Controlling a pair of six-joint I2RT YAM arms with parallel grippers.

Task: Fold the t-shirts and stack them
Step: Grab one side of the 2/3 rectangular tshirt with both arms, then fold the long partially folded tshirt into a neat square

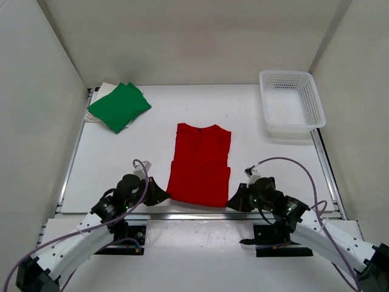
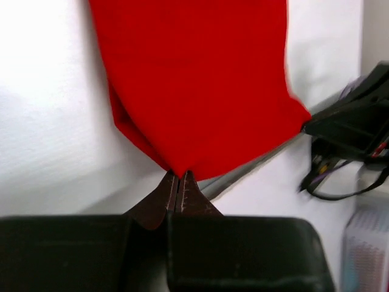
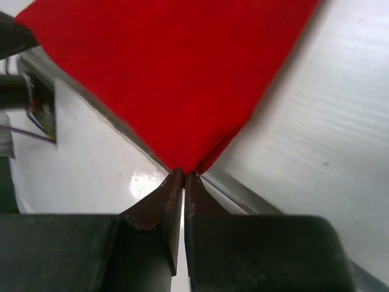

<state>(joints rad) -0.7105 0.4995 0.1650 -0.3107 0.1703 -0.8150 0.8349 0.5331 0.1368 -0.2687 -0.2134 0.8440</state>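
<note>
**Both arms pinching the near hem of the bright red cloth t-shirt (image 1: pixel 200 165)**

Lying in the middle of the white table (image 1: pixel 121 164) with its near end lifted, it has its sleeves folded in so that it makes a long rectangle. The collar points to the far side and the hem is right at the near edge.

The left arm's black two-finger left gripper (image 1: pixel 160 193) has its tips pressed together on the near-left corner. Its wrist view shows the red cloth gathered to a point between them.

The black right gripper (image 1: pixel 234 199) is pinched the same way on the near-right corner, with the fabric fanning out from its tips.

Over in the far-left corner sits a bright green cloth shirt (image 1: pixel 119 106), folded into a tilted square. A sliver of pale cream cloth (image 1: pixel 91 117) peeks out from under it, though what it is I cannot tell.

A white plastic mesh basket (image 1: pixel 285 73) stands at the far right, well apart from the shirts.
</note>
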